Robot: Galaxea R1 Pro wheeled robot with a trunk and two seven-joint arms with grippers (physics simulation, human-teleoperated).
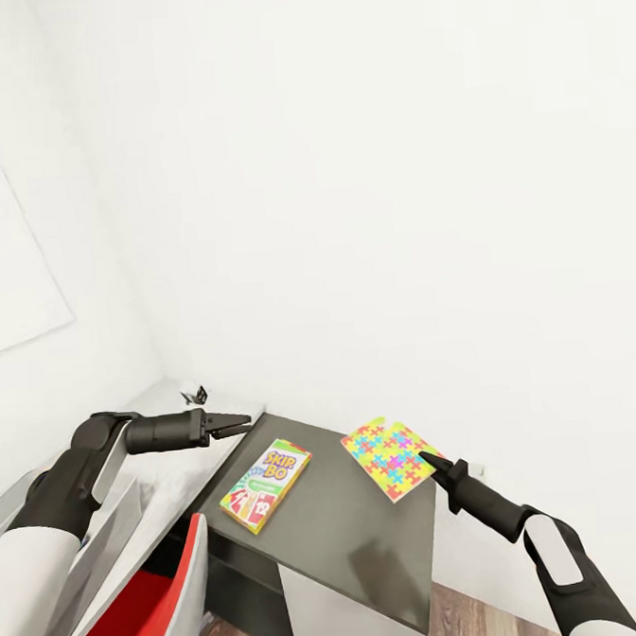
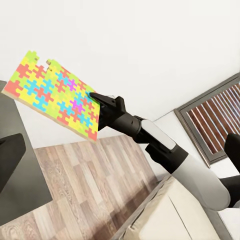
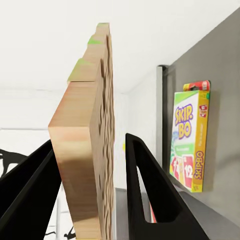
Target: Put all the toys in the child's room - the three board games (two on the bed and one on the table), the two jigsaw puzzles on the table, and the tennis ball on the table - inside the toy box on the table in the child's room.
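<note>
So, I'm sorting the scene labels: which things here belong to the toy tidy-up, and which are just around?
Job: jigsaw puzzle between the right gripper's fingers; Skip-Bo board game lying on the dark cabinet top; left gripper; red-and-white toy bin.

Just around: wood-plank floor.

Walls: you face plain white walls (image 1: 364, 163) meeting in a corner, evenly lit.
Floor: you see wood planks (image 2: 95, 180), warm brown.
Cabinet: a low unit with a dark grey top (image 1: 352, 534) and white front stands against your wall.
Window: dark frame (image 2: 212, 120), brown slats.
</note>
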